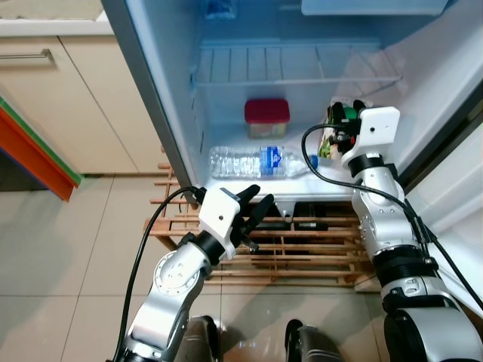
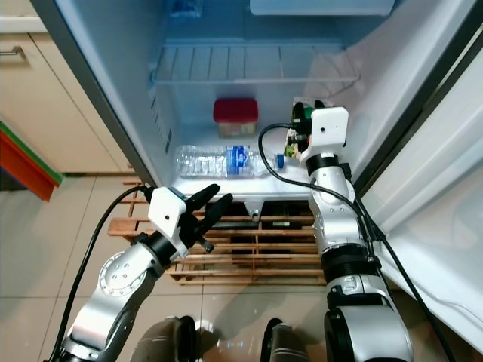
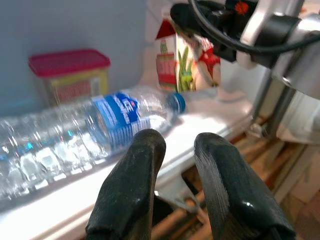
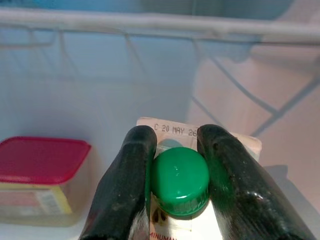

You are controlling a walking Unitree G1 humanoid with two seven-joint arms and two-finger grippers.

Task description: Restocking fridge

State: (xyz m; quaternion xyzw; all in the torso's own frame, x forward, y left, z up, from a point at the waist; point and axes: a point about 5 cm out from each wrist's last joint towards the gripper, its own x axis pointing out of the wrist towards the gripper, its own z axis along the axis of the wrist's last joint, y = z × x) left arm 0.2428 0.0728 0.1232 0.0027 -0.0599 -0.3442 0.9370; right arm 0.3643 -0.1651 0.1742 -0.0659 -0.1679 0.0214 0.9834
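Two arms are up at the open fridge (image 1: 162,121) and only one is actually doing something. The right gripper (image 4: 177,180) is reaching in over the bottom shelf (image 1: 226,185), toward the right side of the compartment, and its two black fingers (image 4: 122,185) are pinched narrow on the green screw cap (image 4: 180,181) of a juice carton (image 3: 182,62), one finger on each side of the cap. You can read a printed date along the carton's folded top edge in the right wrist view. The carton is upright at the right end of the shelf, near the inner wall. Right beside it, a clear water bottle (image 1: 260,161) with a blue label is lying on its side across the front of the shelf, blue cap pointing at the carton. Behind the bottle, toward the back wall, sits a plastic tub with a red lid (image 1: 266,117). Above all that there's a white wire rack (image 1: 294,68). The left gripper (image 1: 255,207) is hanging out in front of the fridge, below the shelf edge, fingers a little apart and holding nothing, aimed up at the bottle. Underneath the fridge is a wooden slatted pallet (image 1: 302,249) on a beige tile floor (image 1: 68,256), and cream cabinets (image 1: 68,90) stand off to the left.
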